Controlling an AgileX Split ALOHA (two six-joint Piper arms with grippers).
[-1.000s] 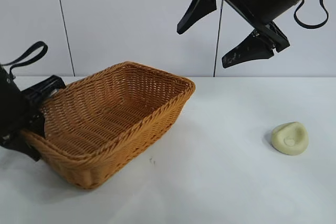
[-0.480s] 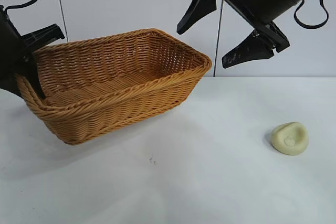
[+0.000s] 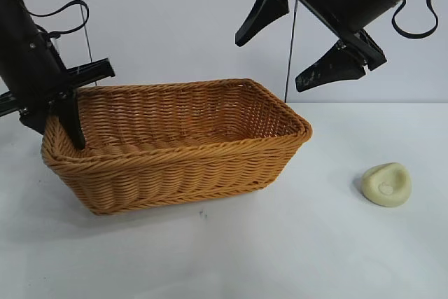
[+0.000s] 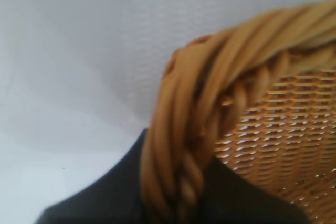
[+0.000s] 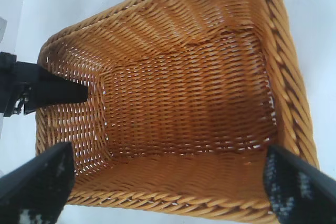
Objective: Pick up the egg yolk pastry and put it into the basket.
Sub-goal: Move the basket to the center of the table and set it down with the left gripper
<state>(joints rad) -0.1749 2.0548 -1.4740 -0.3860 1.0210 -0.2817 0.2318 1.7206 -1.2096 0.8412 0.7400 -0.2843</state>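
Note:
The orange-tan wicker basket (image 3: 182,173) stands on the white table, left of centre, and holds nothing. My left gripper (image 3: 59,120) is shut on the braided rim at the basket's left end, one finger inside the wall and one outside. Up close in the left wrist view, the rim (image 4: 210,103) runs between the left gripper's (image 4: 184,195) dark fingers. The pale yellow egg yolk pastry (image 3: 386,184) lies on the table at the right, well apart from the basket. My right gripper (image 3: 271,62) hangs open high above the basket's right end. From the right wrist, the right gripper (image 5: 168,192) looks down into the basket (image 5: 283,77).
White table surface (image 3: 294,243) lies open between the basket and the pastry and along the front. A white panelled wall (image 3: 175,19) stands close behind. One left finger (image 5: 52,90) shows inside the basket's far end in the right wrist view.
My left gripper has risen and swung the basket it holds toward the right. The basket went from tilted to level. The right arm and the pastry have not moved.

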